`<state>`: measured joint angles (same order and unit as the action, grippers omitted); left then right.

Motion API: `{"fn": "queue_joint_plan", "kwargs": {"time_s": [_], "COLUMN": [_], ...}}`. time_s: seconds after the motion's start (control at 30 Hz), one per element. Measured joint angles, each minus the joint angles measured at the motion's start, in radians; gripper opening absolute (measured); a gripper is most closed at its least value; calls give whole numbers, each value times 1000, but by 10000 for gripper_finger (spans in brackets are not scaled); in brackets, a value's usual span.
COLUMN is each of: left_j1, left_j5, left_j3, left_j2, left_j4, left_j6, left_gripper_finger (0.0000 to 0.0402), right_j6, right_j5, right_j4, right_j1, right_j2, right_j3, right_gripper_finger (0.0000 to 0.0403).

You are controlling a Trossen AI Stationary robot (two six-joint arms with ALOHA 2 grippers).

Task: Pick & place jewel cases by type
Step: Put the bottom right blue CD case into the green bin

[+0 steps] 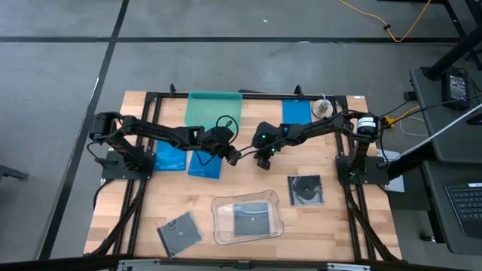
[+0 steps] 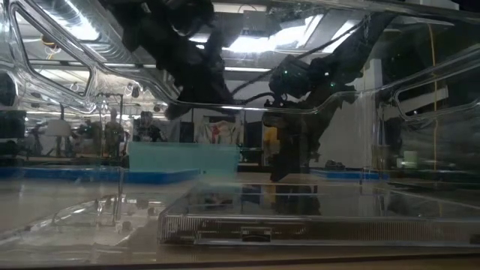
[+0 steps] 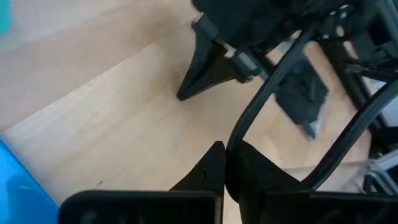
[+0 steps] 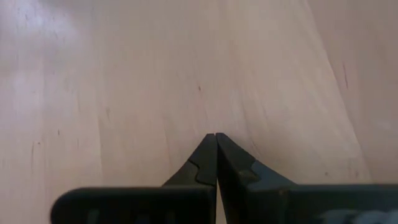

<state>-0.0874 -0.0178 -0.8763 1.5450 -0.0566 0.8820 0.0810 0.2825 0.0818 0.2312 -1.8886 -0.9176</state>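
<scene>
Flat blue case lies just beside the closed, empty left gripper; overhead and the left wrist view show a dark case near the closed, empty right gripper.

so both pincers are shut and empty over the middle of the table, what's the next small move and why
Probably open the left pincer and shift it back toward the blue jewel case lying flat beside it. The wrist views show both pincers closed on nothing above bare wood, and the right pincer sits farther from any case.
</scene>
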Motion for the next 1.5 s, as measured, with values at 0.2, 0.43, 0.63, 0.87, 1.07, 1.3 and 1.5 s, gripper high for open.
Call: {"fn": "queue_joint_plan", "kwargs": {"time_s": [0.2, 0.43, 0.63, 0.87, 1.07, 1.3, 1.5], "left_j1": [-54, -92, -105, -96, -96, -96, -74], "left_j5": [-14, -26, 3, 157, 87, 22, -22], "left_j3": [-32, -35, -39, 30, 212, 349, 363], "left_j2": [-131, -267, -343, -349, -343, -326, -227], "left_j4": [-37, 12, -256, -747, -586, -364, -218], "left_j6": [-70, -113, -96, -59, 32, 87, 78], "left_gripper_finger": [24, 100, 173, 159, 69, 6, 1], "right_j6": [-30, -33, -34, -35, -35, -33, -18], "right_j5": [16, 19, 13, 11, 10, 10, 8], "right_j4": [-2, -12, -8, -14, -15, -13, -13], "right_j1": [20, 20, 19, 19, 19, 20, 20], "right_j2": [0, 0, 0, 0, 0, 0, 0], "right_j3": [1, 4, 4, 4, 5, 4, 4], "right_gripper_finger": [7, 7, 7, 7, 7, 7, 7]}}
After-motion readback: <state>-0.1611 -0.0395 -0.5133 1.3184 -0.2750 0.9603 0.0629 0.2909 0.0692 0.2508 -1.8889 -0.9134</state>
